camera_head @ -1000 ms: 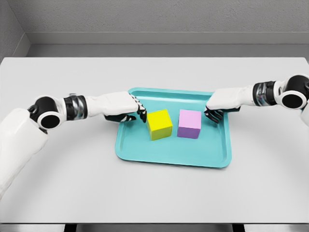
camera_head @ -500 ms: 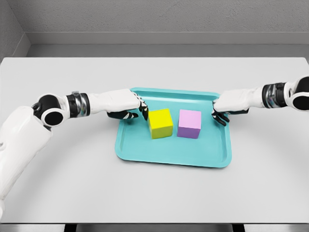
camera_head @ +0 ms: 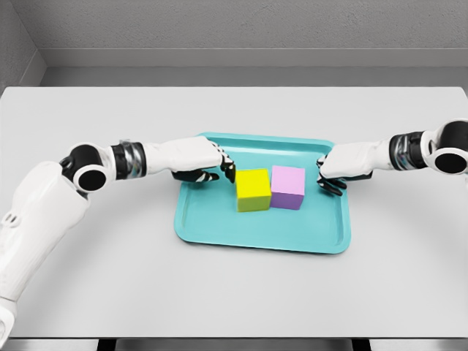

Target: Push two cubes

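A yellow cube [camera_head: 254, 189] and a pink cube [camera_head: 288, 186] stand side by side on a teal tray [camera_head: 259, 230], their near faces touching. My left hand [camera_head: 219, 167] reaches in from the left, its curled dark fingertips [camera_head: 229, 171] against the yellow cube's left side. My right hand [camera_head: 327, 178] hovers over the tray's right part, fingers curled, a short gap away from the pink cube. Neither hand holds anything.
The tray lies in the middle of a wide grey table [camera_head: 110, 278]. A grey wall [camera_head: 234, 29] rises behind the table's far edge.
My left hand has slid right, pushing the yellow cube against the pink one. My right hand drew back right, then came slightly left again toward the pink cube.
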Motion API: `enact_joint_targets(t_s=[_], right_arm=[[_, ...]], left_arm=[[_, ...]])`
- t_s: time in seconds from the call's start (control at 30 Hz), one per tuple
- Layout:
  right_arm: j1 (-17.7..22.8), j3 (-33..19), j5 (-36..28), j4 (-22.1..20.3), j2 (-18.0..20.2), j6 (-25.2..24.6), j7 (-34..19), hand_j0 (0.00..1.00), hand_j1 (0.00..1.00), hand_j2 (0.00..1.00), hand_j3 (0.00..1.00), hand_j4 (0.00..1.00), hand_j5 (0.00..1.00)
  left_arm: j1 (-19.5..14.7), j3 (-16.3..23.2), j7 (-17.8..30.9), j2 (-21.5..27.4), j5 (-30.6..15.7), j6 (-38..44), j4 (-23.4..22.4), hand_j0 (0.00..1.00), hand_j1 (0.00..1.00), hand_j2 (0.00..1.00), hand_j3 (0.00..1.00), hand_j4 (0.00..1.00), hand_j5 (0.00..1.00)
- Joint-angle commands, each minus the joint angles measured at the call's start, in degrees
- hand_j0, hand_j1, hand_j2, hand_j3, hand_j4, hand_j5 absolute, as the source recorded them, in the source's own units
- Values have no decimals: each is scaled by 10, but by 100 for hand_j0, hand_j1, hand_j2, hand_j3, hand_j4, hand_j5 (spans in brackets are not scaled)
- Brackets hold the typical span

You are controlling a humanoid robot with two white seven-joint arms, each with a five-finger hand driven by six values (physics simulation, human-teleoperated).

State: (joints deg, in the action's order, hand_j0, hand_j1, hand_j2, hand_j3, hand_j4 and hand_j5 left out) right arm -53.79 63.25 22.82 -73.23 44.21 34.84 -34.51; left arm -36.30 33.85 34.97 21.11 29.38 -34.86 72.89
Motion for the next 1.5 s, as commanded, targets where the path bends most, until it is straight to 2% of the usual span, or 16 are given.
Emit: enact_joint_targets(t_s=[0.0,0.23,0.43,0.53,0.63,0.7,0.77,0.9,1.07,1.13,1.2,1.23,1.3,1.37,1.47], right_arm=[[0,2,-10,-4,0,2,-5,14,14,14,14,14,14],[-1,6,-10,-5,0,2,-5,14,14,14,14,14,14],[-2,6,-10,-5,0,2,-5,14,14,14,14,14,14],[-7,5,-10,-4,4,2,-5,14,14,14,14,14,14],[-11,4,-10,-3,6,2,-5,14,14,14,14,14,14],[-16,4,-12,-3,11,2,-5,14,14,14,14,14,14],[-18,4,-12,-4,13,2,-5,15,15,15,15,15,15],[-22,5,-13,-4,17,2,-5,15,15,15,15,15,15],[-23,5,-14,2,11,2,-5,15,15,15,15,15,15],[-24,6,-14,16,3,2,-5,15,15,15,15,15,15],[-27,6,-14,20,2,2,-5,15,15,15,15,15,15],[-27,6,-14,27,1,2,-5,15,15,15,15,15,15],[-28,5,-14,34,-3,2,-5,15,15,15,15,15,15],[-31,5,-14,39,-3,2,-5,15,15,15,15,15,15],[-31,12,-14,48,-12,2,-5,15,15,15,15,15,15]], left_arm=[[0,1,0,-2,1,-1,1,52,52,52,52,52,52],[0,2,0,-12,1,-1,1,52,52,52,52,52,52],[2,-5,0,16,-15,-1,18,52,52,52,52,52,52],[6,-5,0,58,-45,-1,69,52,52,52,52,52,52],[11,-5,0,79,-65,-1,105,52,52,52,52,52,52],[29,-5,0,86,-79,-1,141,52,52,52,52,52,52],[58,2,0,109,-120,-1,197,52,52,52,52,52,52],[94,2,0,118,-129,-1,233,52,52,52,52,52,52],[118,4,0,112,-138,-1,239,52,52,52,52,52,52],[117,29,0,98,-138,-1,237,54,54,54,54,54,54],[117,37,0,73,-137,-1,233,57,57,57,57,57,57],[114,60,0,65,-138,-1,223,58,58,58,58,58,58],[113,83,0,40,-141,-1,216,57,57,57,57,57,57],[113,88,0,39,-163,-1,216,55,55,55,55,55,55],[111,88,0,38,-166,-1,201,55,55,55,55,55,55]])
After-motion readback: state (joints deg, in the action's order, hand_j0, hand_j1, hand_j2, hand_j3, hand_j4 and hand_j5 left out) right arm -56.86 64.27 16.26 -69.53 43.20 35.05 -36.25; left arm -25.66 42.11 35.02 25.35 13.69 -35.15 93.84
